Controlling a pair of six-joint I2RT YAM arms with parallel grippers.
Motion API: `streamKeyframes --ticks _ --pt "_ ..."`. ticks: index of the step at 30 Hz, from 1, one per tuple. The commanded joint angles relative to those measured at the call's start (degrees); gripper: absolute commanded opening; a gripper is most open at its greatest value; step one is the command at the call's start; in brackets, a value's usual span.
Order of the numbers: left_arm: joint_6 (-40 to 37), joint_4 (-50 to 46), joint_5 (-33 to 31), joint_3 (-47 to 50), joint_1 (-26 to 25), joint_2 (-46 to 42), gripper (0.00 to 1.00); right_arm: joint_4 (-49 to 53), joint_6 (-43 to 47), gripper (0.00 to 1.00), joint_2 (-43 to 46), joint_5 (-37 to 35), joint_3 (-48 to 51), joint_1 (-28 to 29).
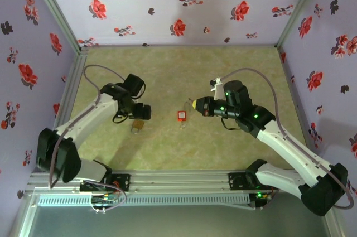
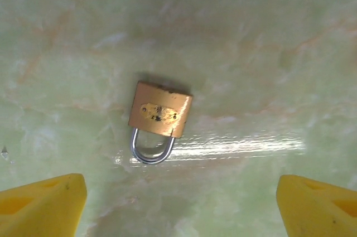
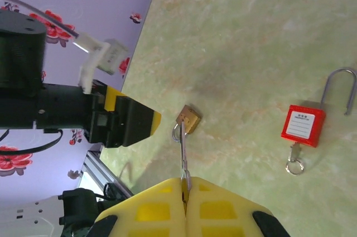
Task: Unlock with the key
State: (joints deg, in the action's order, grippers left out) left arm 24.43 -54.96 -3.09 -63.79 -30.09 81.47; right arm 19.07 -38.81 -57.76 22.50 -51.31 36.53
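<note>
The thin grey key (image 3: pixel 182 149) sticks out from between the yellow fingers of my right gripper (image 3: pixel 186 192), which is shut on it. Its tip points toward the small brass padlock (image 3: pixel 188 120) lying flat on the table, still well short of it. My left gripper (image 2: pixel 178 209) hovers open just above that brass padlock (image 2: pixel 160 112), whose steel shackle (image 2: pixel 150 149) faces the fingers. From above, the left gripper (image 1: pixel 139 114) is over the brass padlock (image 1: pixel 136 127), and the right gripper (image 1: pixel 194 104) hangs above and right of the red padlock (image 1: pixel 182 116).
The red padlock (image 3: pixel 303 125) lies mid-table with its shackle (image 3: pixel 341 88) raised and a small ring (image 3: pixel 294 164) hanging from its base. Flowered walls (image 1: pixel 178 3) enclose the table on three sides. The left arm's black wrist (image 3: pixel 67 109) stands close to the brass padlock.
</note>
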Motion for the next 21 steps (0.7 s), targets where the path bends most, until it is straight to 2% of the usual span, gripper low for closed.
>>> streamKeyframes --ticks 1,9,15,21 --pt "-3.48 -1.71 -1.62 2.28 0.22 3.21 0.85 2.34 1.87 0.0 1.3 0.41 -0.57 -1.23" --pt "-6.7 2.84 0.3 4.17 2.09 11.72 0.8 0.95 0.99 0.0 2.31 2.23 1.55 -3.39" --pt "-9.14 7.84 2.68 4.66 3.68 14.79 0.77 -0.35 0.48 0.0 2.18 2.89 2.37 -3.49" --pt "-11.23 8.15 3.09 3.18 4.5 18.35 0.74 -0.6 0.31 0.0 2.04 3.11 2.44 -3.57"
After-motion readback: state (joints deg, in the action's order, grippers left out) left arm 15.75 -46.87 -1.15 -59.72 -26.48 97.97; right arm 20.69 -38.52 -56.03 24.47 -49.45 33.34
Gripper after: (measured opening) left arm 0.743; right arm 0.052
